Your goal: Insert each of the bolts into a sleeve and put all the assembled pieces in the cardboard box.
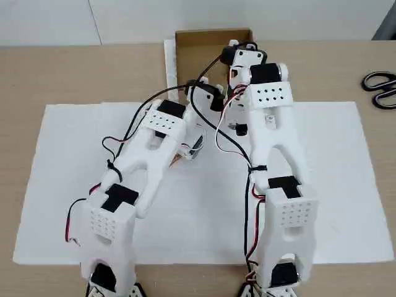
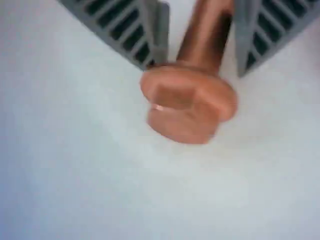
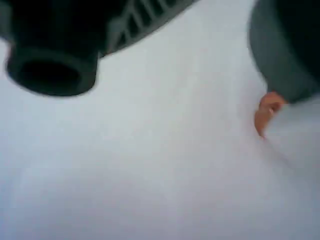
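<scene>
A copper bolt (image 2: 187, 105) with a flanged hex head sits between the grey ribbed fingers (image 2: 125, 30) of my left gripper (image 2: 200, 55), which is open around its shaft just above the white sheet. In the high view the left gripper (image 1: 193, 147) is at mid-table. My right gripper (image 1: 238, 128) is close beside it, shut on a black hollow sleeve (image 3: 50, 67) whose open end faces the camera. Past the sleeve, a bit of the copper bolt (image 3: 267, 114) shows under a dark gripper part (image 3: 287, 50). The cardboard box (image 1: 213, 38) stands at the table's far edge.
A white foam sheet (image 1: 322, 185) covers most of the wooden table (image 1: 62, 74). Black-handled scissors (image 1: 380, 86) lie at the far right. A white strip (image 1: 170, 62) runs along the box's left side. Both arms' cables hang between them.
</scene>
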Robot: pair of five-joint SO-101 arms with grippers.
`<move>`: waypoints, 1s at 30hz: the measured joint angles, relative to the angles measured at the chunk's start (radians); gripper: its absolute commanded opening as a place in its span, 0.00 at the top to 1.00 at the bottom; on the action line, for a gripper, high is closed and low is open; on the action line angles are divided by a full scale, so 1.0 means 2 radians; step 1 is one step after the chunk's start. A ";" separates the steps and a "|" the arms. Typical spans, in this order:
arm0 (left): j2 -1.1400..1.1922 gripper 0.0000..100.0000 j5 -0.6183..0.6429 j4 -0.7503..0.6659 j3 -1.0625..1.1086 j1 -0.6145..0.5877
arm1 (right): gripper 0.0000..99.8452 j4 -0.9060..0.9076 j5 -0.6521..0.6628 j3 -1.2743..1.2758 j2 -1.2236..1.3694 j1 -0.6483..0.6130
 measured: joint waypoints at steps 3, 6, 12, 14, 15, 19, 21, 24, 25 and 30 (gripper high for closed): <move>0.001 0.99 0.001 0.006 -0.012 0.005 | 0.99 0.000 0.000 0.000 0.000 0.002; 0.002 0.99 0.001 0.013 -0.024 0.005 | 0.99 0.000 0.000 0.000 0.000 0.002; 0.002 0.99 0.002 0.039 -0.053 0.005 | 0.99 0.000 0.001 0.000 0.000 0.002; 0.002 0.99 0.002 0.054 -0.071 0.005 | 0.99 0.000 0.001 0.000 0.000 0.002; 0.002 0.99 0.002 0.063 -0.082 0.005 | 0.99 0.000 0.001 0.000 0.000 0.002; 0.002 0.99 -0.001 0.094 -0.130 0.006 | 0.99 0.000 0.001 0.000 0.000 0.002; 0.008 0.99 -0.001 0.099 -0.137 0.005 | 0.99 0.000 0.001 0.000 0.000 0.001; 0.015 0.99 0.000 0.104 -0.137 -0.005 | 0.99 0.000 0.001 0.000 0.000 0.002; 0.015 0.99 -0.002 0.105 -0.143 -0.010 | 0.99 0.000 0.001 0.000 0.000 0.002; 0.010 0.99 0.001 0.140 -0.208 -0.047 | 0.99 0.000 0.001 0.000 0.000 0.010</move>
